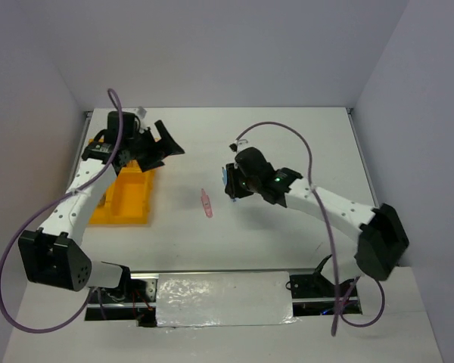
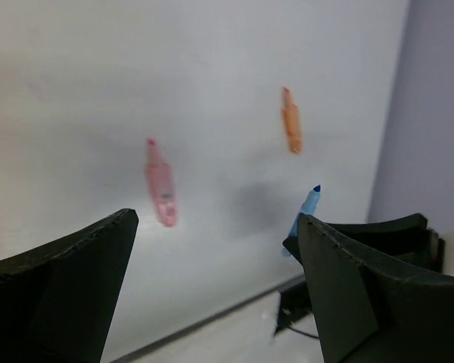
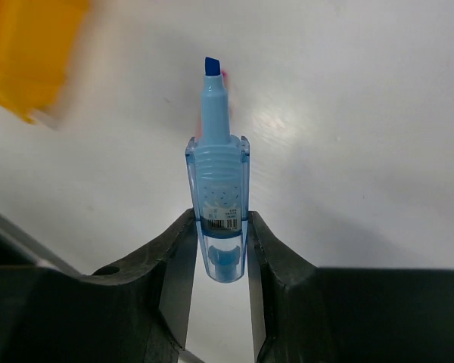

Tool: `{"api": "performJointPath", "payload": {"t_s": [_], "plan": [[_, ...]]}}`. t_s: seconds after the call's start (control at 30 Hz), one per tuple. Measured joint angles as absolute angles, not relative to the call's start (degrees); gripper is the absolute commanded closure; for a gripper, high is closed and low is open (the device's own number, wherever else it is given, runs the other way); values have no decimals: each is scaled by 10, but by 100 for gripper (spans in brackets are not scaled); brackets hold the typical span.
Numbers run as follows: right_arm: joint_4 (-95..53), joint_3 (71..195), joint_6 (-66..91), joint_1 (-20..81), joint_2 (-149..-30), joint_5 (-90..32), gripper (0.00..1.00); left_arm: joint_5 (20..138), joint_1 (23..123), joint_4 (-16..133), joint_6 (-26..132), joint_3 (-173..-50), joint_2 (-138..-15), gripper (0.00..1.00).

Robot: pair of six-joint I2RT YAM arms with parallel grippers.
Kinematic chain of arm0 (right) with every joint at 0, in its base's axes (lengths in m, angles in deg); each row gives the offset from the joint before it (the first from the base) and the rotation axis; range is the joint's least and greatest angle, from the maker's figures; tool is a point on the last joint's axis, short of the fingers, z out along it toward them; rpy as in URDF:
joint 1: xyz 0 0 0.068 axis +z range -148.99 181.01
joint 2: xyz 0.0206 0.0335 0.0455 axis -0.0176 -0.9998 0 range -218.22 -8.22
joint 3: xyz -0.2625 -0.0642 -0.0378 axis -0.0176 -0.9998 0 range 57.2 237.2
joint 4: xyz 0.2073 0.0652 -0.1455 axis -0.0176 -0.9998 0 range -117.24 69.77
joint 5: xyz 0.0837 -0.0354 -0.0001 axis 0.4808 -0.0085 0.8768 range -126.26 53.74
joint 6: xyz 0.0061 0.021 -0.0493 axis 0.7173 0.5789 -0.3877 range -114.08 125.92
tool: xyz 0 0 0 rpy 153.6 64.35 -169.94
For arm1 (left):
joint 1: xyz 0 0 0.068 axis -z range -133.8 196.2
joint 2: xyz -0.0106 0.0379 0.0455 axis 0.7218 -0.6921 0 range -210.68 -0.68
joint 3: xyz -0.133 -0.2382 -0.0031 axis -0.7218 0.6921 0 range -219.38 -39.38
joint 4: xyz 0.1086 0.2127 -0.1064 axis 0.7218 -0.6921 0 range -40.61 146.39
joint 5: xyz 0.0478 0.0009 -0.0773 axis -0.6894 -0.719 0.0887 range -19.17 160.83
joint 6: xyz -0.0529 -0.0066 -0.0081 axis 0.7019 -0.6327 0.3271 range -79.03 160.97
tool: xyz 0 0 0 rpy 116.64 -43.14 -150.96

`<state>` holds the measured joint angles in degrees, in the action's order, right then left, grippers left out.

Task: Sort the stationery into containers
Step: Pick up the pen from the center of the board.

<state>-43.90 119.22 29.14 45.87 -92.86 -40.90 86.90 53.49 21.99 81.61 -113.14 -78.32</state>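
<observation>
My right gripper (image 1: 228,184) is shut on a blue marker-like piece (image 3: 216,189), its tip pointing away from the fingers (image 3: 178,257), held above the table's middle. The blue piece also shows in the left wrist view (image 2: 309,206). A pink piece (image 1: 206,203) lies on the table just left of it and shows in the left wrist view (image 2: 160,187). An orange piece (image 2: 290,121) lies farther off. My left gripper (image 1: 169,141) is open and empty (image 2: 216,219), over the right end of the yellow-orange tray (image 1: 129,198). The bottle, tape ring and jar are out of view.
The tray stands at the table's left edge and shows blurred in the right wrist view (image 3: 26,53). Grey walls close the left, back and right. A shiny white sheet (image 1: 223,299) lies along the near edge between the arm bases. Purple cables (image 1: 287,130) loop above both arms.
</observation>
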Motion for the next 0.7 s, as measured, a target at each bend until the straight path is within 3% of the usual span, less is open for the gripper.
{"api": "performJointPath", "payload": {"t_s": [0.2,0.43,0.57,0.7], "plan": [[-396,1191,280,459,-796,-391,100,936,661,342,928,-1118,-791,1],[-430,1241,271,459,-778,-393,100,941,741,465,980,-1133,-791,3],[-443,1270,270,459,-774,-396,100,941,764,501,985,-1144,-804,11],[-453,1271,270,459,-760,-402,99,941,788,507,995,-1144,-822,27]]}}
